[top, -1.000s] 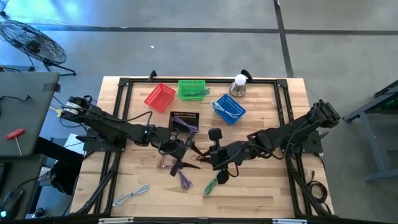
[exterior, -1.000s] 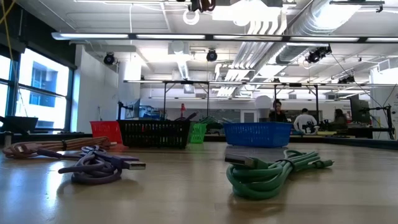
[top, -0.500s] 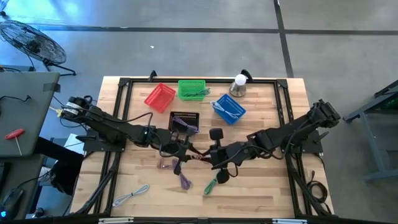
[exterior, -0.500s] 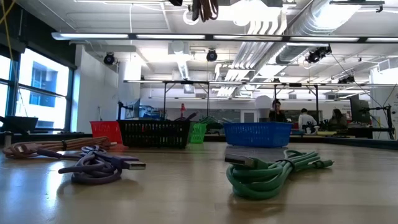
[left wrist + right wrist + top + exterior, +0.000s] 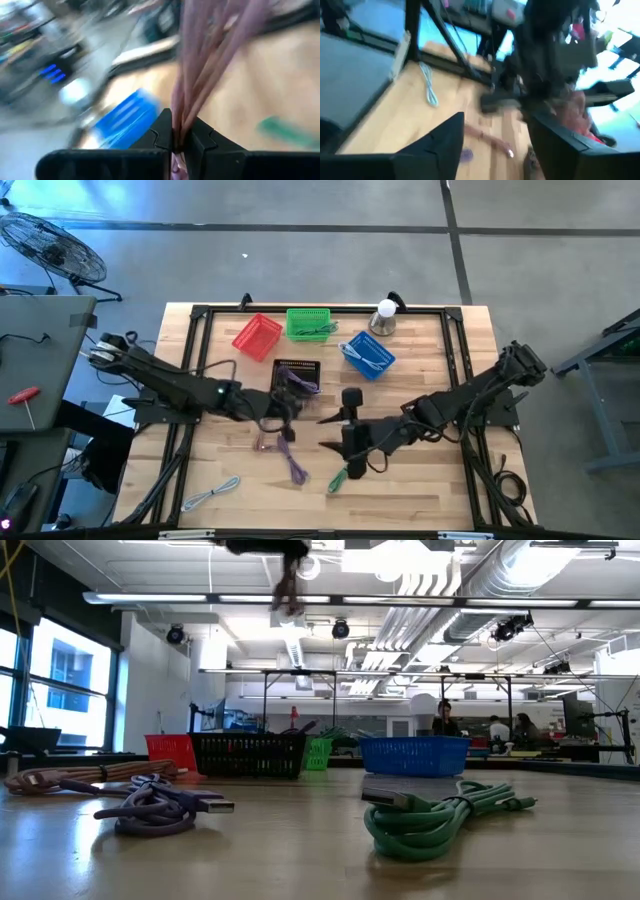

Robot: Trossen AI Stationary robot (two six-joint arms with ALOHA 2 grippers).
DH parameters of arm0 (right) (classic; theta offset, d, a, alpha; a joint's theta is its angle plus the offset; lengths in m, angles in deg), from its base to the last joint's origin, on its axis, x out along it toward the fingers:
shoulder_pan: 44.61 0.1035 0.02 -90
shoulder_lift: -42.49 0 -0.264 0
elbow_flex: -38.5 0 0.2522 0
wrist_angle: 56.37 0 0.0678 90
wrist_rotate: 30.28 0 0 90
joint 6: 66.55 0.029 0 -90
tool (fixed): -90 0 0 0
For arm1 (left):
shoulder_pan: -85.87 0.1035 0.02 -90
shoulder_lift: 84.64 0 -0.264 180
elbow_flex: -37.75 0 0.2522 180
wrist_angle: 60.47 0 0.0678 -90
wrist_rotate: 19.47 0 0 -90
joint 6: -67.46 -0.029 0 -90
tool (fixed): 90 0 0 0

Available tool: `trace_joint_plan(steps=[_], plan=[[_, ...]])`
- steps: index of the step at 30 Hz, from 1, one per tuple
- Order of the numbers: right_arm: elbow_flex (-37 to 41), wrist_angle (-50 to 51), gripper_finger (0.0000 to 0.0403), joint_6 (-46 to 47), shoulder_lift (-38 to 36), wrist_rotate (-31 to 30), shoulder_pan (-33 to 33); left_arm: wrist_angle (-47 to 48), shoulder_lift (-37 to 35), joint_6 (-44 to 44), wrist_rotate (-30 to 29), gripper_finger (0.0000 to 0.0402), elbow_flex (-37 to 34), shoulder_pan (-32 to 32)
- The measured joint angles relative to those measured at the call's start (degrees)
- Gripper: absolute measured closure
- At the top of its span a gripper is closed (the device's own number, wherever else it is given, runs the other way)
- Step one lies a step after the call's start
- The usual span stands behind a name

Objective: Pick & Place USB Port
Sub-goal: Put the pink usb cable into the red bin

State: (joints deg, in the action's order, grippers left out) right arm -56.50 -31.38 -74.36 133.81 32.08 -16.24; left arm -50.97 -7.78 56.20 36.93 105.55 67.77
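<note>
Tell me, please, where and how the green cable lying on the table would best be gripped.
Grip the green cable across its bundled coil, coming straight down from above: it lies flat on the table as a loose loop, plug end sticking out sideways. The open right gripper is nearest in the high view.

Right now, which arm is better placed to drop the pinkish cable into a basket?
The left: its gripper is shut on the pinkish cable, near the black basket; the right gripper is open.
</note>
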Motion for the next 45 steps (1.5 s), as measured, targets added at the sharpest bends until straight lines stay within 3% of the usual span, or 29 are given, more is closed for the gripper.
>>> trace_joint_plan(steps=[5, 10, 15, 18, 23, 29, 39, 45], plan=[[-0.17, 0.00, 0.0180, -0.40, -0.13, -3.88, 1.84, 17.49, -6.40, 2.17, -8.36, 0.0389, 4.21, 0.09], [-0.10, 0.08, 0.0187, -1.23, -0.11, -6.84, 2.11, 36.29, -12.76, 10.83, -14.98, 0.0389, 9.39, 3.45], [-0.10, 0.35, 0.0198, -1.22, -0.11, -6.87, 2.23, 48.28, -17.98, 18.69, -14.96, 0.0389, 11.63, 14.31], [-0.10, 0.36, 0.0205, -1.17, -0.11, -6.64, 2.17, 51.94, -18.80, 21.49, -9.35, 0.0389, 11.56, 24.60], [-0.10, 0.48, 0.0214, 0.14, -0.11, -6.58, 2.17, 48.64, -17.35, 21.71, 6.48, 0.0389, 9.03, 41.45], [-0.10, 1.75, 0.0222, 1.59, -0.11, -6.32, 2.17, 42.87, -11.72, 22.11, 19.82, 0.0389, 2.42, 54.19], [0.18, 5.62, 0.0227, 3.50, -0.12, -6.21, 2.17, 31.61, -4.89, 22.11, 30.51, 0.0389, -8.69, 60.66], [0.51, 6.66, 0.0231, 5.34, -0.13, -4.63, 2.02, 27.65, -2.80, 22.01, 31.12, 0.0389, -11.08, 60.61]])
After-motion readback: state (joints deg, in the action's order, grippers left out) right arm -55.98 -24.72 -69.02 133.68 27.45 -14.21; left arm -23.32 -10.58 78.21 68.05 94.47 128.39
